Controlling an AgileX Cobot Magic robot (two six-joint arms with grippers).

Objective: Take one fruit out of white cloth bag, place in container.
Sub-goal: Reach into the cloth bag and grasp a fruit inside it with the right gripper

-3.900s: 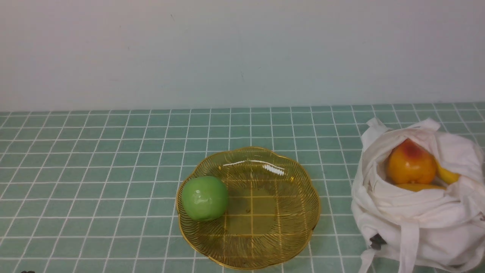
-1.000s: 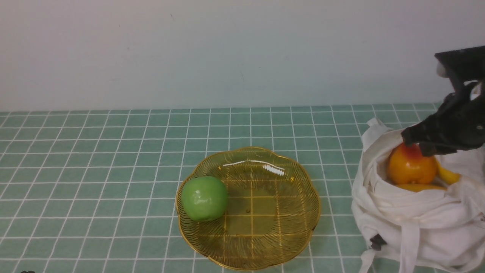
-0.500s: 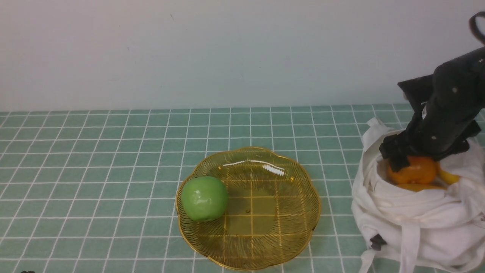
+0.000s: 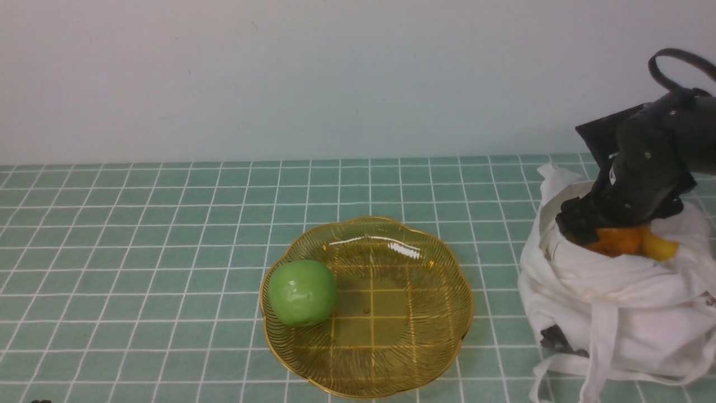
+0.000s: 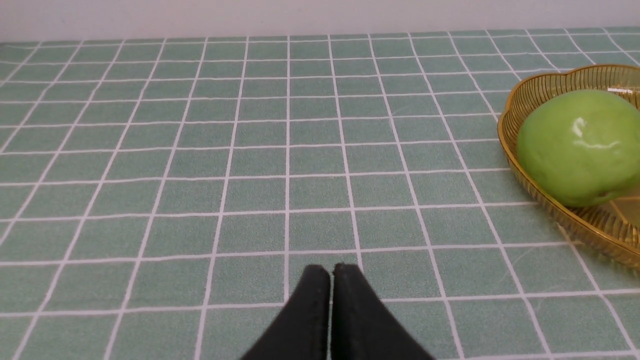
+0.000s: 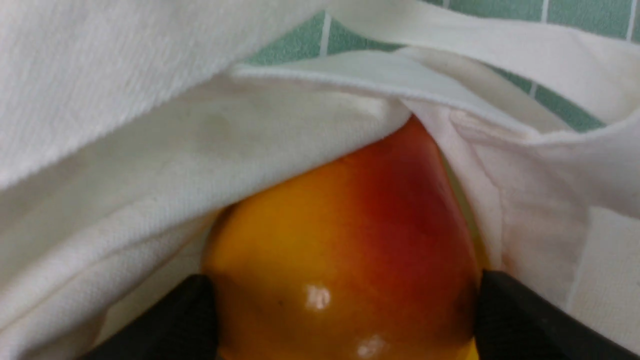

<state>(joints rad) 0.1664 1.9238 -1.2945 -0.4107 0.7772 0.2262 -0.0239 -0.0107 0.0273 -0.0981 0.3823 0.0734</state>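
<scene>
Amber dish [image 4: 391, 369] with green apple [image 4: 302, 292], white bag [image 4: 626, 285] with orange fruit [image 6: 345, 235] within open right gripper [image 6: 346, 280], closed left gripper [image 5: 331, 272]

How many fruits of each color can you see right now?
Green: 1, the apple in the dish
Orange with red: 1, the pear-shaped fruit in the bag
Yellow: 1, the fruit beside the orange one
Total: 3 that I can see

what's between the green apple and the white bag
The front view shows the dish's bare right part, then a strip of green gridded table, between the apple and the bag.
</scene>
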